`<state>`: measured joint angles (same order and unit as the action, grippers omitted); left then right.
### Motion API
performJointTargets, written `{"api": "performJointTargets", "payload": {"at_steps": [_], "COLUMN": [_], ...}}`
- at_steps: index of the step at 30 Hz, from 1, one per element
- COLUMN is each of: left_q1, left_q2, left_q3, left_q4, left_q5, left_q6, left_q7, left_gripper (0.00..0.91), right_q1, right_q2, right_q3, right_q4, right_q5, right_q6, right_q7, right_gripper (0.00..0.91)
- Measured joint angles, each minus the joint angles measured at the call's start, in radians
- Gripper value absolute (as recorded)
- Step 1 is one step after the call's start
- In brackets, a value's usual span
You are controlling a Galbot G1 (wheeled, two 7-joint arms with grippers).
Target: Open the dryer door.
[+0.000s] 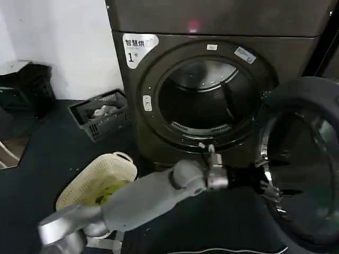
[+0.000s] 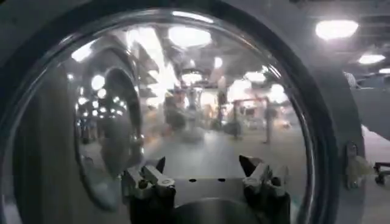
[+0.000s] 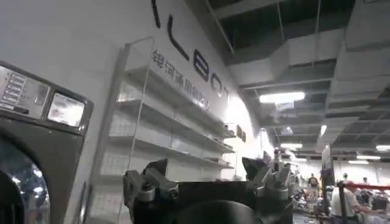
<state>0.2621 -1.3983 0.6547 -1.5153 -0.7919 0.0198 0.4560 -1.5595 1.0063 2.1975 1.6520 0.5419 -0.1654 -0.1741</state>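
Left end effector (image 1: 267,186) spread open, touching the swung-open dryer door (image 1: 304,159).

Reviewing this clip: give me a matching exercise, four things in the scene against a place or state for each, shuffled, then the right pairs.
Things:
1. dryer door
2. drum opening
3. cream basket
4. dark crate

Places or states:
A. on the floor by the white wall, left of the dryer
B. swung open to the right, left gripper at its inner side
C. uncovered, dark inside
D. on the floor just behind the left arm

Pairs: 1-B, 2-C, 3-D, 4-A
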Motion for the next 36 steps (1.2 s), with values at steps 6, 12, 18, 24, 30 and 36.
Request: {"api": "performJointTargets", "payload": {"at_steps": [6, 12, 18, 24, 30, 36], "left_q1": [-0.01, -0.017, -0.027, -0.035, -0.052, -0.052], "left_q2": [-0.067, -0.116, -0.161, -0.212, -0.211, -0.211], "left_q3": [0.0, -0.003, -0.005, -0.003, -0.005, -0.015], "left_q4": [0.058, 0.104, 0.153, 0.213, 0.276, 0.3], "left_q5": [0.024, 0.042, 0.096, 0.112, 0.126, 0.127], "left_q6": [-0.005, -0.011, -0.033, -0.056, -0.087, -0.101], "left_q7": [-0.026, -0.061, -0.081, -0.137, -0.178, -0.203], "left_gripper": [0.907, 0.907, 0.907, 0.907, 0.907, 0.907], "right_q1": [-0.004, -0.011, -0.02, -0.02, -0.021, -0.014], "right_q2": [0.011, 0.009, 0.003, 0.001, 0.002, -0.001], "right_q3": [0.002, 0.011, 0.026, 0.031, 0.032, 0.027], "right_q4": [0.016, 0.021, 0.012, 0.011, 0.013, 0.009], "right_q5": [0.003, 0.007, 0.018, 0.02, 0.021, 0.021], "right_q6": [0.004, 0.004, 0.003, 0.003, 0.004, 0.006], "right_q7": [-0.01, -0.011, -0.002, 0.001, -0.002, -0.004], "right_gripper": [0.907, 0.907, 0.907, 0.907, 0.907, 0.907]}}
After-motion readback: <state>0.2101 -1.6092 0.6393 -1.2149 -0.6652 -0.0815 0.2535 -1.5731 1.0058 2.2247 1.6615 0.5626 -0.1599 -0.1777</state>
